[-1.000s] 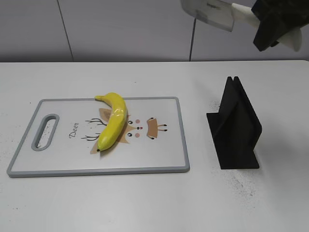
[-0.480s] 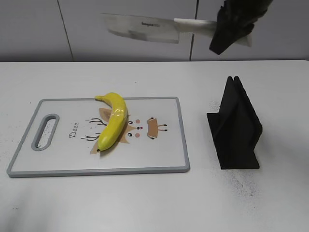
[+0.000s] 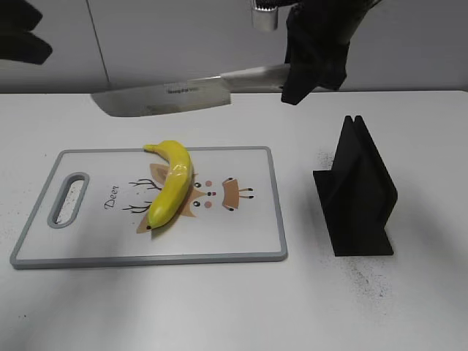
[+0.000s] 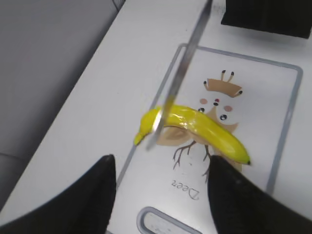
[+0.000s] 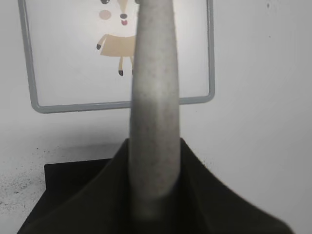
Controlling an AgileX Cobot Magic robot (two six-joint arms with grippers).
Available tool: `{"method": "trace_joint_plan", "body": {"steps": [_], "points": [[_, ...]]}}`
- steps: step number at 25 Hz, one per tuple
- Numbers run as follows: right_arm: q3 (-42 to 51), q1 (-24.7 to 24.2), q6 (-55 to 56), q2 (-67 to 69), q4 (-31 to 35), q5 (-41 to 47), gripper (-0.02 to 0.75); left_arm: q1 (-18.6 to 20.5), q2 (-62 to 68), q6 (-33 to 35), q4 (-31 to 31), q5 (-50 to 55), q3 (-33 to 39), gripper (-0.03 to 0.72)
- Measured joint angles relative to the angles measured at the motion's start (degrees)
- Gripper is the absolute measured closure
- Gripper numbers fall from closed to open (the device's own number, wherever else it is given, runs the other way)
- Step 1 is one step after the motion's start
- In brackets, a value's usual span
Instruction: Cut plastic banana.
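The plastic banana [image 3: 170, 184] lies on the grey-rimmed cutting board [image 3: 146, 257], over its deer drawing. It also shows in the left wrist view [image 4: 209, 131]. My right gripper [image 3: 311, 66] is shut on the pale handle [image 5: 153, 107] of a big knife. The blade [image 3: 164, 97] hangs level in the air, above and behind the banana's stem end. In the left wrist view the blade [image 4: 178, 87] shows edge-on across the banana. My left gripper [image 4: 161, 195] is open and empty, high above the board's handle end, and shows at the exterior view's top left [image 3: 18, 36].
A black knife stand [image 3: 358, 194] stands on the white table right of the board; it also shows in the left wrist view [image 4: 268, 17] and below the right gripper [image 5: 58, 175]. The board's handle slot [image 3: 67, 199] is at its left end.
My right gripper has swung left and down with the knife, so the blade now hangs over the board's far side. My left gripper has come into view at the top left.
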Motion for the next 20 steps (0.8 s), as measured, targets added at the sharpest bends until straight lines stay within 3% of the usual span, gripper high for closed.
{"method": "trace_joint_plan", "body": {"steps": [5,11,20], "points": [[-1.1,0.0,-5.7,3.1,5.0,0.0,0.575,-0.8,7.5,4.0,-0.4,4.3,-7.0,0.122],[-2.1,0.1,-9.5,5.5,9.5,-0.1,0.575,-4.3,12.9,6.6,3.5,4.5,-7.4,0.138],[-2.4,0.1,-11.2,6.6,11.7,-0.2,0.575,-4.5,19.5,6.7,4.2,3.1,-7.4,0.223]]}}
